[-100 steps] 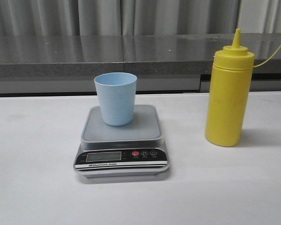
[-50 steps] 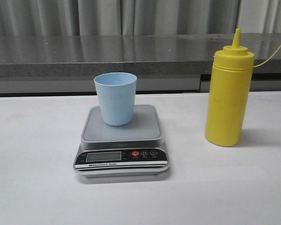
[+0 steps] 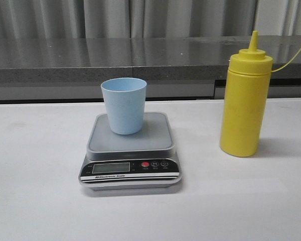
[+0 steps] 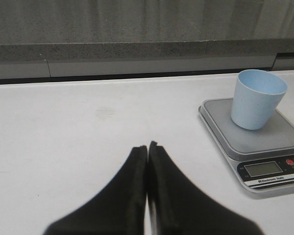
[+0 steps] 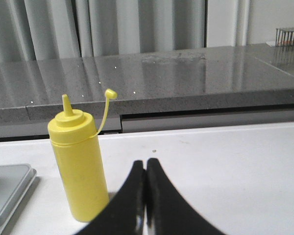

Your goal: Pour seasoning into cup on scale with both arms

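The pale blue cup (image 3: 124, 105) stands upright on the silver platform of the scale (image 3: 130, 150) at the table's middle. The yellow seasoning bottle (image 3: 245, 100) stands upright on the table to the right of the scale, its nozzle cap hanging open on a tether. Neither arm shows in the front view. My left gripper (image 4: 147, 146) is shut and empty over bare table, apart from the scale (image 4: 264, 142) and cup (image 4: 257, 99). My right gripper (image 5: 145, 162) is shut and empty, well back from the bottle (image 5: 81, 169).
A white table (image 3: 35, 201) holds everything. A grey stone ledge (image 3: 140, 57) runs along its far edge with curtains behind. The scale's black panel has an LCD (image 3: 110, 167) and a red button (image 3: 145, 164).
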